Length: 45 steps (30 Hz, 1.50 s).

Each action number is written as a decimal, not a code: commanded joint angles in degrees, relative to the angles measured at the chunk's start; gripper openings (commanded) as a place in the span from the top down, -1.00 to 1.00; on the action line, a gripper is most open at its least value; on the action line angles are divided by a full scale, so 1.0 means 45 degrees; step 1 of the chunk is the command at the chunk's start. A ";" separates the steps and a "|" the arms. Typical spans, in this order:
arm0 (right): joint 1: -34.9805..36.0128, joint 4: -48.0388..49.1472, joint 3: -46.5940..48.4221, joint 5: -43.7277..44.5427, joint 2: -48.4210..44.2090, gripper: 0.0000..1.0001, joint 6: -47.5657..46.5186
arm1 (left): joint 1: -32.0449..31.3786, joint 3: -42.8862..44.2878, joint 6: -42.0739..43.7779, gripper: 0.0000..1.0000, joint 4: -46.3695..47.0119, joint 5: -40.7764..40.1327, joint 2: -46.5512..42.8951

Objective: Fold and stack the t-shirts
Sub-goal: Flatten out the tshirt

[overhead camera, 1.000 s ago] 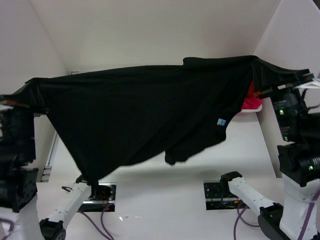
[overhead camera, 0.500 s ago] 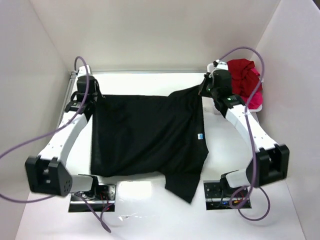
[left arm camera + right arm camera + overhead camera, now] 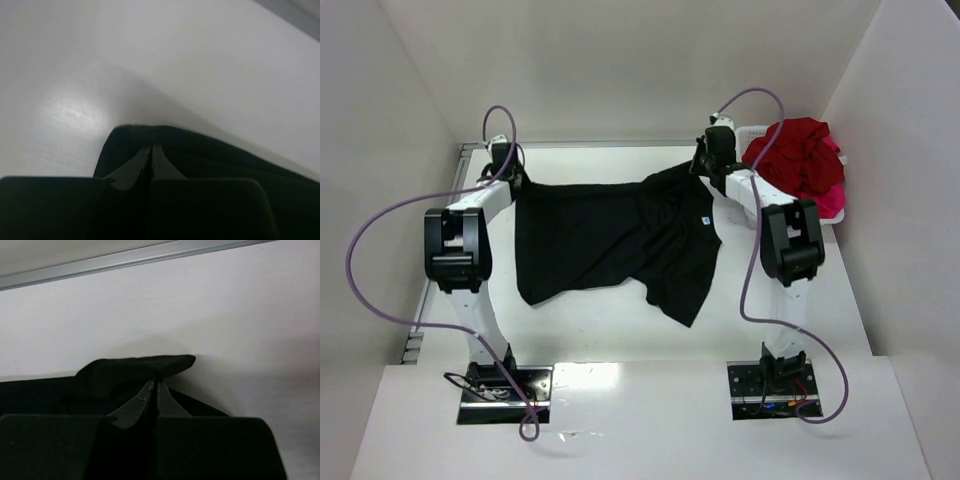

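Observation:
The black t-shirt (image 3: 610, 240) lies stretched across the far half of the table, its lower part rumpled toward the front. My left gripper (image 3: 510, 178) is shut on its far left corner; the wrist view shows the jaws closed with black cloth (image 3: 200, 155) around them. My right gripper (image 3: 705, 165) is shut on its far right corner, with a fold of black cloth (image 3: 135, 371) over the fingertips. A dark red t-shirt (image 3: 798, 152) is heaped over a bright pink one (image 3: 830, 200) at the far right.
A white basket (image 3: 752, 132) holds the red and pink heap at the back right corner. White walls enclose the table on three sides. Both arms reach far back, their purple cables (image 3: 380, 230) looping over the table's sides.
Both grippers have carried the black t-shirt from high in the air down and toward the back wall; it now lies on the table, drawn farther back than half a second ago.

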 commanded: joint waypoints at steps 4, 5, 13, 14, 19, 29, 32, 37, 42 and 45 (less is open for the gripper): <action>-0.0138 0.0720 0.2766 0.0228 0.1657 0.97 -0.0152 | 0.0840 0.3219 -0.0354 1.00 0.0860 0.1025 0.1682; -0.0138 0.0720 0.3058 0.0228 0.1794 0.97 -0.0152 | 0.0841 0.3434 -0.0236 1.00 0.0860 0.1201 0.1800; -0.0644 0.0798 0.4701 0.0013 0.2733 0.97 -0.0152 | 0.1212 0.6617 0.0681 1.00 -0.0425 0.3270 0.3518; -0.0646 0.0798 0.4702 -0.0103 0.2733 0.97 -0.0152 | 0.1212 0.6814 0.0683 1.00 -0.0565 0.3273 0.3636; -0.0646 0.0797 0.4215 -0.0845 0.2383 0.97 0.0022 | 0.1095 0.6444 0.0935 1.00 -0.0642 0.3156 0.3520; -0.0530 0.1774 0.0194 -0.1782 -0.0077 0.97 0.0161 | 0.1212 0.3672 0.1073 1.00 -0.1190 0.3039 0.1705; -0.0528 0.1618 -0.0587 -0.2055 -0.0450 0.97 0.0044 | 0.1212 0.2875 0.1073 1.00 -0.1347 0.3039 0.1199; -0.0411 0.1931 -0.2033 -0.2389 -0.1660 0.97 -0.0072 | 0.1330 0.2032 0.0956 1.00 -0.1464 0.3039 0.0669; -0.0294 0.1737 -0.2603 -0.3363 -0.1935 0.97 -0.0074 | 0.1701 0.1483 0.0819 1.00 -0.1465 0.3428 0.0551; -0.0177 0.1619 -0.3149 -0.3366 -0.1935 0.97 -0.0074 | 0.1818 0.1347 0.0819 1.00 -0.1465 0.3584 0.0551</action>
